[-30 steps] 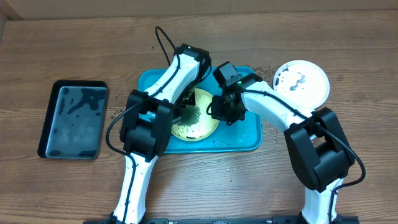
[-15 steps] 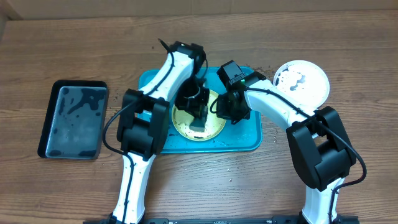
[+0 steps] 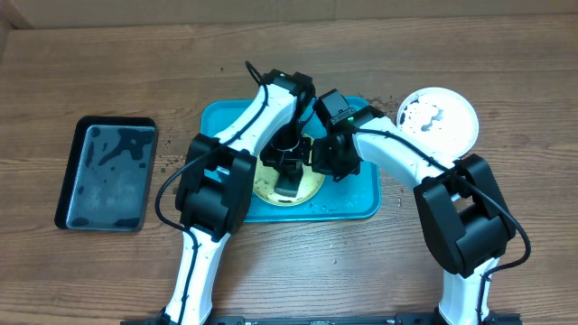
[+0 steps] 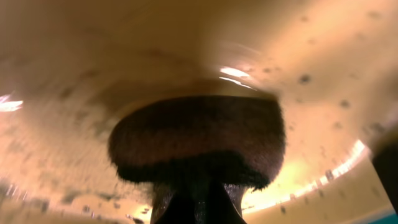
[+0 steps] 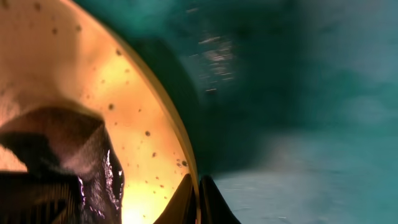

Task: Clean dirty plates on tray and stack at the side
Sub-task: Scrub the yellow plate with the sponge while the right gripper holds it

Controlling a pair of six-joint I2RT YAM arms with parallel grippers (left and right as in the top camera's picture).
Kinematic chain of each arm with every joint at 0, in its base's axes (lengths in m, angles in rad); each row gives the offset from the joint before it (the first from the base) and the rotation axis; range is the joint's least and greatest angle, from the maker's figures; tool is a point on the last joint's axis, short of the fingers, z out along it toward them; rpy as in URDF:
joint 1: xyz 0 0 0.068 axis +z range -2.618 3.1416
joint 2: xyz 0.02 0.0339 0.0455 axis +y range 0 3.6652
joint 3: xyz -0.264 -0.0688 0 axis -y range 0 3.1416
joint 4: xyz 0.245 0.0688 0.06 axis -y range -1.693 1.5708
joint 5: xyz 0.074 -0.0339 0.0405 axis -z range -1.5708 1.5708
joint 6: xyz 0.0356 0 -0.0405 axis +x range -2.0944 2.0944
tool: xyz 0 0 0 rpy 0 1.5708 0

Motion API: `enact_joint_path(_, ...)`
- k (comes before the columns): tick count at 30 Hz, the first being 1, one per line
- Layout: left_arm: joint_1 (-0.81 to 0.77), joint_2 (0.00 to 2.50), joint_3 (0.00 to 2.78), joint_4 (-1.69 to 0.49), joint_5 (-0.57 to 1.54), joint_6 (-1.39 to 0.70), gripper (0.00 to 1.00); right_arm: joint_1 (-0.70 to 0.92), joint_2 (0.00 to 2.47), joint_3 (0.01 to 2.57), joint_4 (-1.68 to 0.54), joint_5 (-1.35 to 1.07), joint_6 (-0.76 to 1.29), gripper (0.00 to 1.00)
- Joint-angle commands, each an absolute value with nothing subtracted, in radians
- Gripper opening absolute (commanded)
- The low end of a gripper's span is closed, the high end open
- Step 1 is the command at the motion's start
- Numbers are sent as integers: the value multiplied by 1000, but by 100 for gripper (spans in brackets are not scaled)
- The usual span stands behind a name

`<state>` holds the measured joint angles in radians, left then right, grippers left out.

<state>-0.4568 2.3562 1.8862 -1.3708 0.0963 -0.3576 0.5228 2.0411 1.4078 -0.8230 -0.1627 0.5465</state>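
The yellow-green rimmed plate (image 3: pixel 267 191) lies on the turquoise tray (image 3: pixel 354 204), speckled with dark bits. My left gripper (image 3: pixel 289 170) is shut on a dark scrubbing sponge (image 3: pixel 287 186) and presses it on the middle of the plate. In the left wrist view the sponge (image 4: pixel 199 140) fills the centre against the plate (image 4: pixel 323 74), above the left gripper (image 4: pixel 198 208). My right gripper (image 3: pixel 318 166) is shut on the plate's right rim. The right wrist view shows its fingers (image 5: pixel 198 200) pinching the rim of the plate (image 5: pixel 140 118). The white-rimmed plate (image 3: pixel 439 117) sits on the table at the right. The light blue plate is out of view.
A black rectangular tray (image 3: pixel 107 173) holding liquid lies on the table at the left. Dark crumbs are scattered on the wood near the turquoise tray's top right corner (image 3: pixel 384 101). Both arms cross over the tray.
The left gripper has swept the sponge from the plate's upper left edge onto its middle. The right gripper has stayed at the right rim.
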Motion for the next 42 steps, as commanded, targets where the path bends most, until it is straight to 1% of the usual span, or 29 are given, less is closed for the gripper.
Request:
enact_joint_path(1,-423,2421,1845,-1368,-333,-493,4,517,2039,1422,-822,-150,554,4)
enact_joint_path(4,-399,2421,1864,-1389,-393,-533,4,517,2039,1422,-822,-150,554,4)
enact_joint_path(9,-371,2421,1924,-1411,-379,-592,4,517,2039,1422,-822,-150,554,4)
enact_joint_path(12,-369,2421,1943,-1382,-243,-586,4,517,2039,1422,-821,-150,554,4)
enact_joint_path(18,-382,2422,1917,-1248,159,-503,4,517,2039,1422,-822,-150,554,4)
enact_joint_path(22,-409,2422,1879,-1178,279,-501,4,517,2039,1422,-825,-150,554,4)
enact_joint_path(28,-463,2422,1866,-1150,292,-467,4,517,2039,1422,-824,-151,554,4)
enact_joint_path(32,-471,2422,1866,-1135,300,-452,4,517,2039,1422,-825,-160,554,4)
enact_joint_path(38,-465,2422,1866,-1105,420,-319,4,517,2039,1422,-825,-161,554,4)
enact_joint_path(40,-464,2422,1866,-1111,395,-310,4,517,2039,1422,-825,-161,554,4)
enact_joint_path(42,-459,2422,1866,-1127,327,-318,4,517,2039,1422,-828,-161,554,4)
